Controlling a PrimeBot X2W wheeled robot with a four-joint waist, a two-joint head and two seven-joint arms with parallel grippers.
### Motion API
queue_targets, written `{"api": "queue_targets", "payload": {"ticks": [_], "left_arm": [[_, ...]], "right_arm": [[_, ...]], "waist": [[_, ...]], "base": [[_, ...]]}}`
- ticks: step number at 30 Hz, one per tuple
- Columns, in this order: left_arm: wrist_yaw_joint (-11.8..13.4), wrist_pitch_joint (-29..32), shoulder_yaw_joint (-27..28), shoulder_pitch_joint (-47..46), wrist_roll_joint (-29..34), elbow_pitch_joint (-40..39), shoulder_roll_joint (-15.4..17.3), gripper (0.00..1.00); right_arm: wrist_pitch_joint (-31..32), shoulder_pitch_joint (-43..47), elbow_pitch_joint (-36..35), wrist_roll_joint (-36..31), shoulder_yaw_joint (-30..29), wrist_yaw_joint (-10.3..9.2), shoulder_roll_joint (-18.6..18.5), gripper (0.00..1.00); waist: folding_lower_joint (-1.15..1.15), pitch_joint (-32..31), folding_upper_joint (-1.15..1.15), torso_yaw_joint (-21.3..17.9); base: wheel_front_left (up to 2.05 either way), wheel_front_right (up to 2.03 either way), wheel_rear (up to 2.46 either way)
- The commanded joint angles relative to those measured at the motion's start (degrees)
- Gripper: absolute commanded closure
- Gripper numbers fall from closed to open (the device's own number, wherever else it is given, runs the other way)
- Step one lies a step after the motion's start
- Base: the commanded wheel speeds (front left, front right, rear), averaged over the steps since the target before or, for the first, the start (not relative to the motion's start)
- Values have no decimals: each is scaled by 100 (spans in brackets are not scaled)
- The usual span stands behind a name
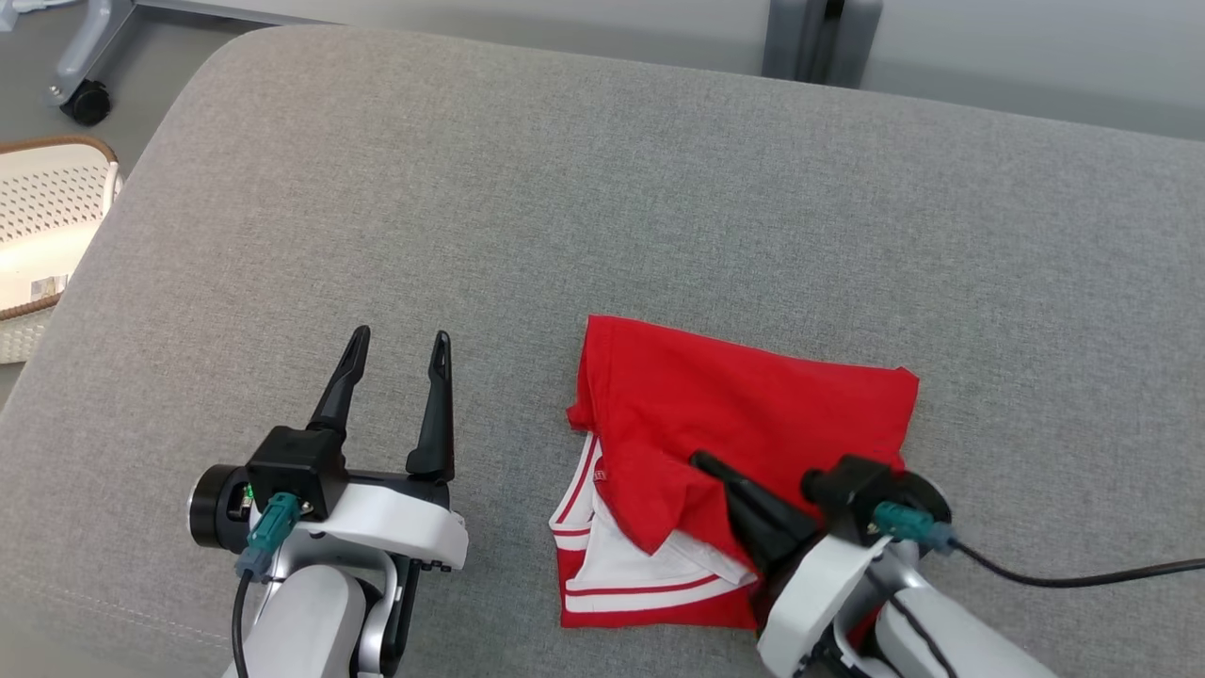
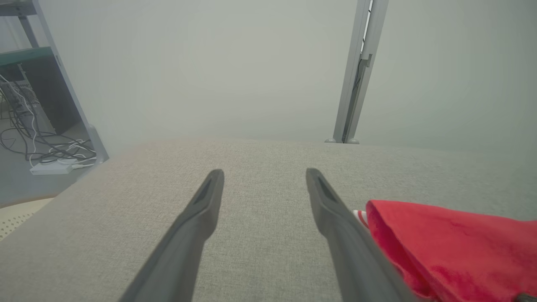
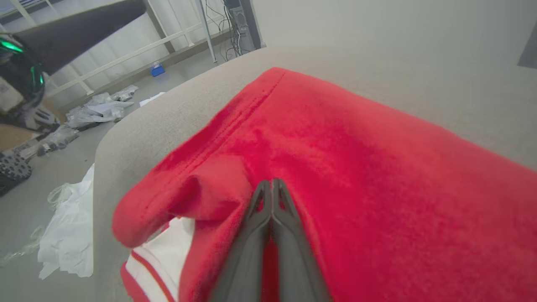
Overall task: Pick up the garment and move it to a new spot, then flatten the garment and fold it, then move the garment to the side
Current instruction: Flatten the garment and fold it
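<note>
Pinching the garment (image 1: 753, 405) by its top layer, the right gripper (image 1: 704, 463) is clamped shut, while the left gripper (image 1: 402, 335) hovers beside it, jaws wide. The garment lies roughly folded on the cushion (image 1: 602, 169), near its front edge — the top layer's fold still needs straightening.

A: Where does the head camera sit?
B: High, looking steeply down on the grey cushion (image 1: 659, 188).
A: And the wrist ones?
B: Low, near the cushion. The left faces the far wall (image 2: 251, 63); the right sits close over the red garment (image 3: 377, 167), which all three views share.
</note>
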Motion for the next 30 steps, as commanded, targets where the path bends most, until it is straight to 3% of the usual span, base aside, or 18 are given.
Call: {"api": "queue_targets", "payload": {"ticks": [1, 8, 22, 26, 30], "left_arm": [[-34, -33, 14, -87, 54, 12, -8, 0], [-85, -36, 80, -43, 90, 13, -17, 0], [-145, -37, 96, -44, 170, 13, -34, 0], [-132, -36, 160, -12, 167, 4, 5, 0], [-72, -33, 231, 30, 170, -23, 71, 0]], "right_arm": [[-70, -76, 93, 47, 263, 1, -89, 100], [-159, -228, 257, -157, 1244, 1, -205, 100], [-302, -536, 304, 289, 2017, 1, 109, 100], [-416, -587, 148, 487, 1822, 1, 159, 100], [-462, -404, -334, 517, 1077, 1, 101, 100]], "waist": [[0, -3, 0, -5], [0, -33, 0, -105], [0, -4, 0, -262], [0, -7, 0, -347], [0, -74, 0, -531]], "base": [[0, 0, 0], [0, 0, 0], [0, 0, 0], [0, 0, 0], [0, 0, 0]]}}
